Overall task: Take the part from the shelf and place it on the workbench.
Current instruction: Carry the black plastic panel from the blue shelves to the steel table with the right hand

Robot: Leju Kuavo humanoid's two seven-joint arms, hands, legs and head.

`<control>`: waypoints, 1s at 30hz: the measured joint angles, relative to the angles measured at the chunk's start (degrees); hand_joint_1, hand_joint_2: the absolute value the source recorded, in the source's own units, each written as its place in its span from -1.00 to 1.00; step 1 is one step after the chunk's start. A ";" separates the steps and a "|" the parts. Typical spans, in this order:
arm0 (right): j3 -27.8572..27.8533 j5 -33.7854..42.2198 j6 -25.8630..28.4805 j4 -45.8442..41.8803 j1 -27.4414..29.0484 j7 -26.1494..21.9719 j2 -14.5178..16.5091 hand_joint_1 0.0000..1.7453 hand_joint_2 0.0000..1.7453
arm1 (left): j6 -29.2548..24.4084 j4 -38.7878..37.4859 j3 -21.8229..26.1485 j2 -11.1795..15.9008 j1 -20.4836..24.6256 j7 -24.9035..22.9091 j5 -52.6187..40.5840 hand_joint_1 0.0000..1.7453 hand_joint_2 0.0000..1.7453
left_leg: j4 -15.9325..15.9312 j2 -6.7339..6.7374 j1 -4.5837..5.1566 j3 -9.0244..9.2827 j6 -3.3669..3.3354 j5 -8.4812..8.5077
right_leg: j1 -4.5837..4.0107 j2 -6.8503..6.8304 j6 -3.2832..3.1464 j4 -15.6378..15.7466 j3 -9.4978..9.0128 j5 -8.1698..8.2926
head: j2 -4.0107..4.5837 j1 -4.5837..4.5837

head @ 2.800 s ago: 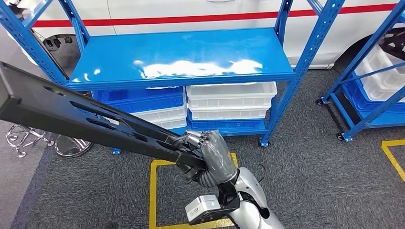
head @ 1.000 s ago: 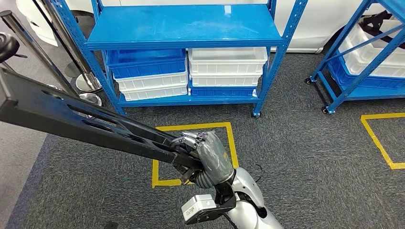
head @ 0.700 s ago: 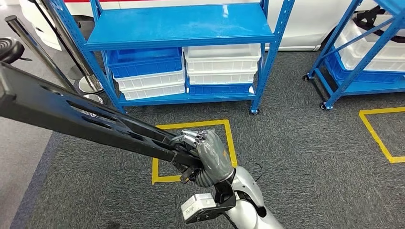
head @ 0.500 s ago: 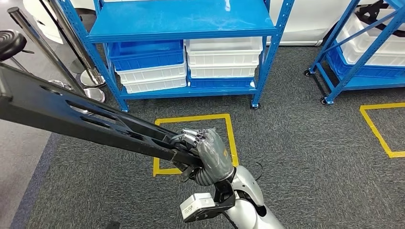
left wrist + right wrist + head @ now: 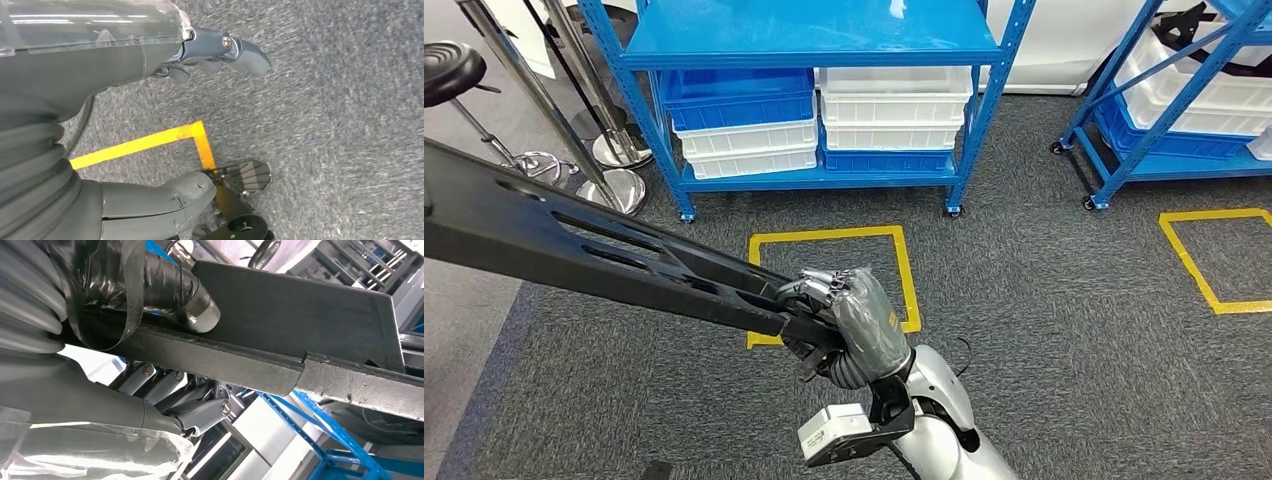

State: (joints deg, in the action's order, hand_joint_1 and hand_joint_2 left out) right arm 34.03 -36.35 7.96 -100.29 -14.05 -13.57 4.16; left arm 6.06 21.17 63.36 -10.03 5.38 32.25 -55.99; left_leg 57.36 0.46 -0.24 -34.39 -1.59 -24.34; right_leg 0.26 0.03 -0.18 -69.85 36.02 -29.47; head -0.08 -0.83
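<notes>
- Stool [image 5: 452,72]: far left, black round seat on a chrome stem, on bare grey floor [image 5: 454,300].
- Posts [image 5: 574,90]: two slanted chrome posts with round bases, just right of the stool and beside the rack.
- Part [image 5: 594,255]: long black flat bar with oblong slots, running from the left edge down to my right hand, held above the carpet [image 5: 1044,330]. In the right wrist view its near end [image 5: 280,335] lies across my palm.
- My left hand [image 5: 150,65]: released, holding nothing; fingers and thumb apart, hanging over carpet near a yellow tape corner [image 5: 197,135].
- Rack [image 5: 814,50]: blue steel shelving at top centre, its middle shelf bare; blue and white bins [image 5: 894,120] are stacked on the lowest shelf.
- Tape square [image 5: 829,240]: yellow outline on the carpet, in front of the rack, partly covered by my hand.
- My right hand [image 5: 849,325]: grasping the part at its near end, fingers wrapped over the top edge, thumb [image 5: 180,295] pressed on the opposite face.
- Second rack [image 5: 1164,110]: blue, at the right, carrying white and blue bins.
- Second square [image 5: 1214,260]: yellow tape, far right.
</notes>
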 joint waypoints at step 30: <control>0.00 0.04 -0.87 0.17 -1.02 -0.92 0.73 1.00 1.00 | -0.08 0.03 0.02 -0.16 0.15 0.12 0.09 -1.00 1.00 | -0.17 -0.04 -0.37 0.76 -0.01 -0.57 | 0.35 -0.19 0.78 -1.25 1.60 -1.48 | -0.01 -0.01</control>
State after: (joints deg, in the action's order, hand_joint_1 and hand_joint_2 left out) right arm 34.03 -36.30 7.09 -100.12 -15.08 -14.49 4.89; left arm 5.98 21.20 63.39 -10.20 5.53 32.37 -55.90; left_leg 57.20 0.41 -0.61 -33.63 -1.60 -24.91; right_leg 0.61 -0.17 0.59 -71.10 37.61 -30.95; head -0.08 -0.83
